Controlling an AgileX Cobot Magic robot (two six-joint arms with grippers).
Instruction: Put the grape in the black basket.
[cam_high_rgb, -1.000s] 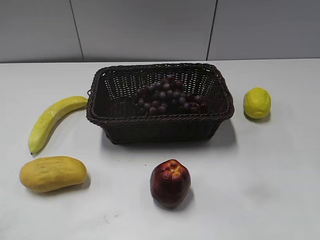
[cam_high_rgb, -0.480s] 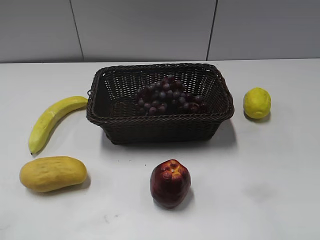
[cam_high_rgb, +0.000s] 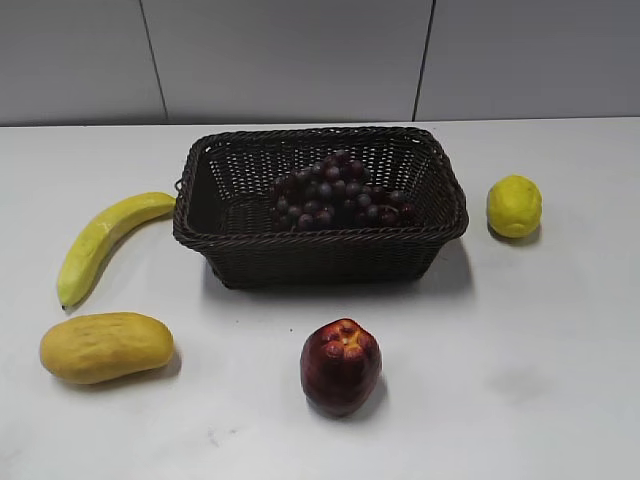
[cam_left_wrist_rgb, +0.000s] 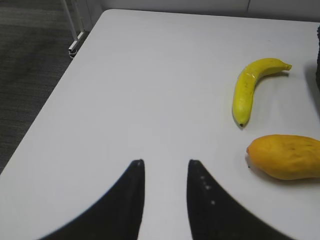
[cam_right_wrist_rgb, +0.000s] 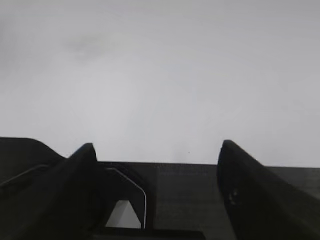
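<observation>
The grape (cam_high_rgb: 338, 190), a long dark red-purple bunch, lies inside the black basket (cam_high_rgb: 320, 245), a large woven wicker basket at the table's back middle. Neither gripper shows in the exterior view. In the left wrist view my left gripper (cam_left_wrist_rgb: 165, 162) is open and empty over bare white table, left of the banana and the mango. In the right wrist view my right gripper (cam_right_wrist_rgb: 156, 145) is open and empty, with only bare white table beyond its fingers.
A yellow banana (cam_high_rgb: 100, 240) (cam_left_wrist_rgb: 250, 87) and a yellow-orange mango (cam_high_rgb: 105, 346) (cam_left_wrist_rgb: 285, 156) lie left of the basket. A dark red apple (cam_high_rgb: 340, 366) stands in front of it. A lemon (cam_high_rgb: 514, 206) sits to its right. The table's left edge (cam_left_wrist_rgb: 45, 115) drops to dark floor.
</observation>
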